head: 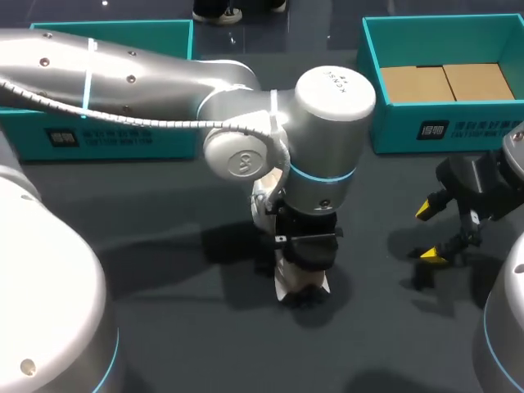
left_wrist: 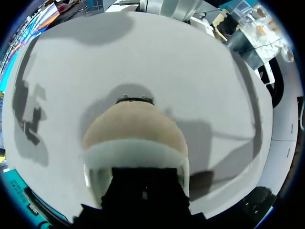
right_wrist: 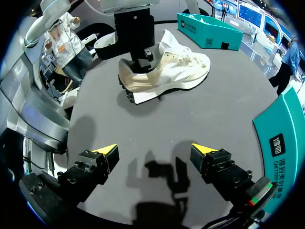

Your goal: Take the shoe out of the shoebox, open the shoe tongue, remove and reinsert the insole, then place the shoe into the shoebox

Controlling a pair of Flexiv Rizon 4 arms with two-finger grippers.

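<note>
A white and cream shoe [right_wrist: 164, 71] stands on its sole on the dark table, its toe toward the far teal shoebox [right_wrist: 205, 31]. My left gripper [right_wrist: 140, 59] comes straight down on the heel and is shut on the heel's edge. In the head view the left gripper [head: 307, 274] covers most of the shoe [head: 264, 205]. The left wrist view shows only the rounded cream heel [left_wrist: 136, 131] just ahead of the black fingers. My right gripper [right_wrist: 153, 150] hangs open above bare table, well short of the shoe, and stands at the right [head: 430, 233] in the head view.
One teal shoebox [head: 106, 135] stands at the back left. Another teal shoebox [head: 442, 127] at the back right holds brown cardboard [head: 446, 82]. A flat white piece [right_wrist: 145, 98] sticks out from under the shoe's heel. Dark table lies between the two grippers.
</note>
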